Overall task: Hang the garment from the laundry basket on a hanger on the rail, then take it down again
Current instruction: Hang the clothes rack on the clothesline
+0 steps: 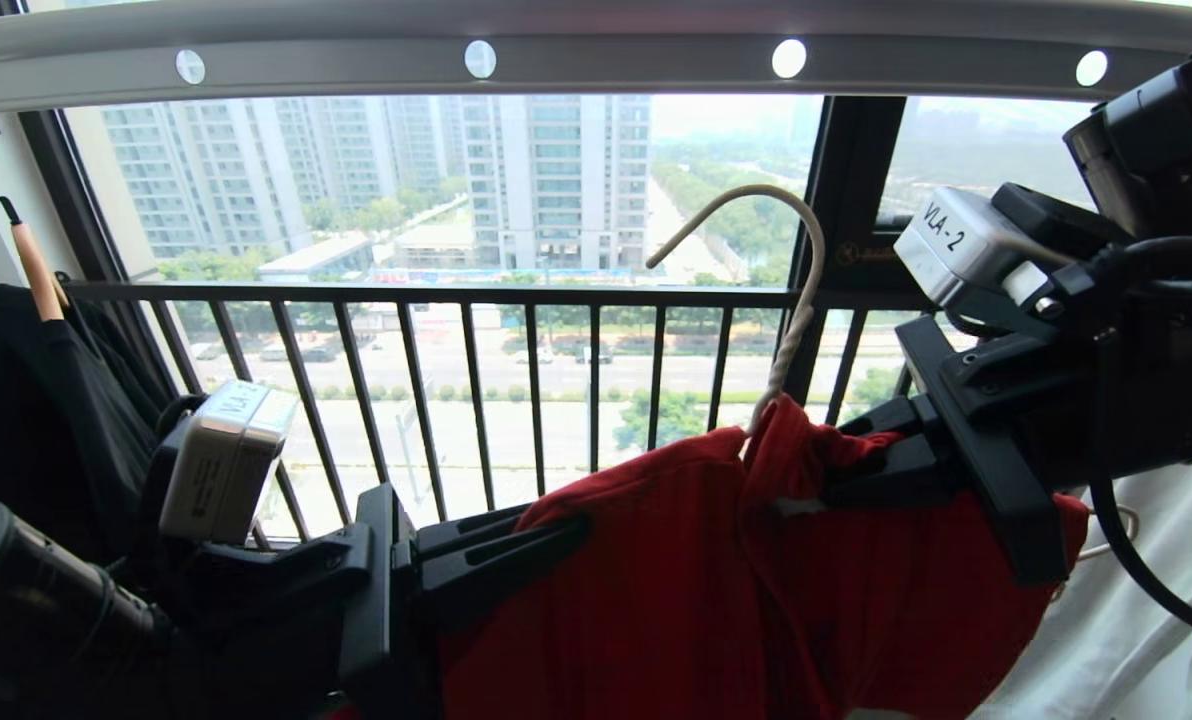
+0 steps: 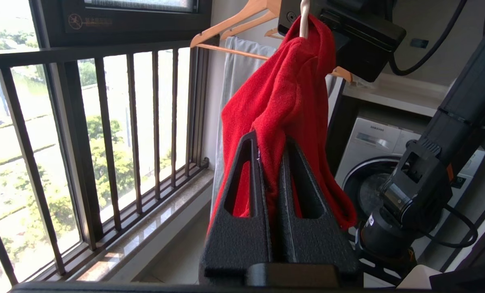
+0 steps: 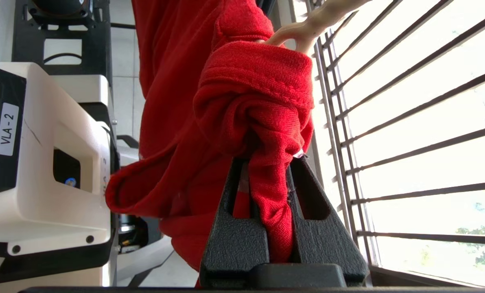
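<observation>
1. Garment (image 1: 676,570): the red T-shirt is out of the laundry basket, which appears in none of my views. It hangs in the air between my two grippers, below the rail (image 1: 596,60) and in front of the black railing (image 1: 516,380).

2. Hanger (image 1: 796,290): the cream-white wire hanger is threaded into the garment. Its twisted neck rises out of the bunched collar and its hook curves over in free air, well below the rail. The hook engages nothing, so I judge it either not yet hung or already taken down; which of the two I cannot tell.

3. Left gripper (image 1: 556,535): my fingers are pressed together on a fold of the red cloth at the garment's left side. The left wrist view confirms cloth pinched between the two black fingers (image 2: 242,211).

4. Right gripper (image 1: 856,450): my fingers are clamped on a thick roll of the garment just beside the hanger neck. The right wrist view shows the roll squeezed between the fingers (image 3: 234,228).

5. Surroundings: a black garment (image 1: 36,420) on a wooden hanger (image 1: 36,270) sits at the left end of the rail. A pale cloth (image 1: 1136,620) lies at the right, close to the red cloth.

6. Open items: the cloth by the hanger neck at my right gripper sits bunched, while the left shoulder is spread. Whether both hanger ends are inside the sleeves is hidden by the cloth.
</observation>
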Controlling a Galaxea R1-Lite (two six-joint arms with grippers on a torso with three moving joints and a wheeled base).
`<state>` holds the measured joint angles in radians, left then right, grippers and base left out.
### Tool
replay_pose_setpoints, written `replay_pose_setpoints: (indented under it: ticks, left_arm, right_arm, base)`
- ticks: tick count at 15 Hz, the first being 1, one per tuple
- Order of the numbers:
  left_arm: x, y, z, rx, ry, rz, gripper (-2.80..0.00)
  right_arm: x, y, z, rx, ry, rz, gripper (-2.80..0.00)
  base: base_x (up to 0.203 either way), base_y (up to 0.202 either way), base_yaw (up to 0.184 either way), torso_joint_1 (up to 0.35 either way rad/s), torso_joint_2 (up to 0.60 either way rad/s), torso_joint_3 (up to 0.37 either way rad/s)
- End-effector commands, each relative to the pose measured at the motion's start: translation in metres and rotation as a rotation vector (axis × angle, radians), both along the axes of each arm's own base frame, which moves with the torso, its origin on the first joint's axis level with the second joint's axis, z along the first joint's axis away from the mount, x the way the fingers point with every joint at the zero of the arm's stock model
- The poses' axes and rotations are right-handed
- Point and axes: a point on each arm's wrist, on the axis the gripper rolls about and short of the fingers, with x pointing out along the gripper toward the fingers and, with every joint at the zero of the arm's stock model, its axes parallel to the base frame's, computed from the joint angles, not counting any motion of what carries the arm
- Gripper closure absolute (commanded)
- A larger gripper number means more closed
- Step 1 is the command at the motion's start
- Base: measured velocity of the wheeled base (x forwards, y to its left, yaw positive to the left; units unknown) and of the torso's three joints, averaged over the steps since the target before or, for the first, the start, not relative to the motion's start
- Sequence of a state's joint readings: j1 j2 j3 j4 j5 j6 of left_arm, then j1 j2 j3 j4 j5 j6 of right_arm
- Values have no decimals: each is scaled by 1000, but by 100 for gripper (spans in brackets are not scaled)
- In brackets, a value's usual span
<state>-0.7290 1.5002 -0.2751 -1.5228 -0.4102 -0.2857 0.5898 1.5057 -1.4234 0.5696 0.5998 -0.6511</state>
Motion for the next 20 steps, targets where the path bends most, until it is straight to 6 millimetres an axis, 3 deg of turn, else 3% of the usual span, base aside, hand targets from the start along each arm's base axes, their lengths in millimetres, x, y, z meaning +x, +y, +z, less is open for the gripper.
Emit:
replay_pose_setpoints:
  ticks: [1, 4, 5, 10, 12, 16, 20]
  left_arm:
    - [5, -2, -2, 4, 6, 11, 0]
    - [14, -3, -4, 14, 5, 38, 0]
    - [15, -3, -5, 17, 4, 40, -280]
    - [17, -2, -3, 16, -8, 56, -280]
    - [22, 7, 1, 5, -22, 101, -280]
    - [25, 31, 33, -96, -106, 190, -280]
    - [19, 40, 56, -130, -154, 220, -280]
  right_arm:
    - [-2, -1, 0, 0, -2, 7, 0]
    - [-3, -2, 2, 3, -7, 6, 0]
    - [-4, -2, 2, 4, -9, 6, 0]
    - [-5, -3, 3, 4, -11, 3, 0]
    - [-5, -6, 3, -1, -14, -15, 0]
    - [-8, -15, 4, 2, -1, -71, 0]
    - [-13, -20, 9, 39, 96, -217, 0]
  base:
    - [0, 0, 0, 0, 0, 0]
    - [0, 0, 0, 0, 0, 0]
    - [0, 0, 0, 0, 0, 0]
    - [0, 0, 0, 0, 0, 0]
    - [0, 0, 0, 0, 0, 0]
    - [0, 0, 0, 0, 0, 0]
    - [0, 0, 0, 0, 0, 0]
